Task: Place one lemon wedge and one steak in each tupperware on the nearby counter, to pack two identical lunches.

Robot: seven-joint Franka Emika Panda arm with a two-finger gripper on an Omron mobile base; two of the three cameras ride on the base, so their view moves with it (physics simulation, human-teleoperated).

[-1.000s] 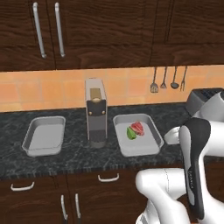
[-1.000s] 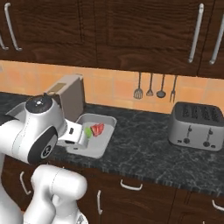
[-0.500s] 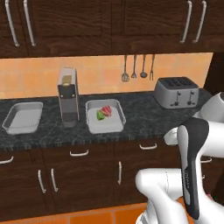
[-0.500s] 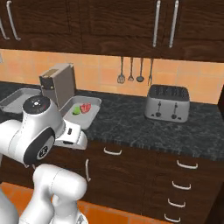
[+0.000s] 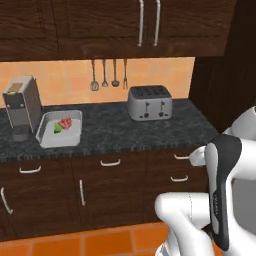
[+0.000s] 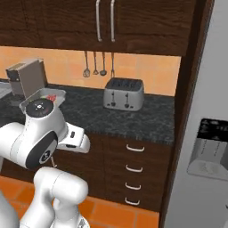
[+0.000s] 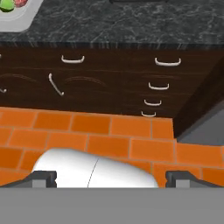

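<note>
Nearest you, the gripper (image 7: 109, 177) hangs low over the orange floor tiles (image 7: 131, 131), jaws spread wide and holding nothing. Beyond the cabinet fronts (image 5: 100, 185), the counter (image 5: 125, 132) carries one tupperware (image 5: 61, 141) beside the tall grey appliance (image 5: 22, 107); you see a red piece and a green piece (image 5: 57, 128) already inside it. That lunch looks packed; whether the second tray is filled cannot be told. The toaster (image 5: 149, 102) stands farther right.

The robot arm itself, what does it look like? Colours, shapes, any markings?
The arm has glossy white, rounded shells with dark grey joints, one a black strip bearing faint lettering. A round dark cap with small white marks tops one joint. The tool ends in two small dark grey fingertips.
</note>
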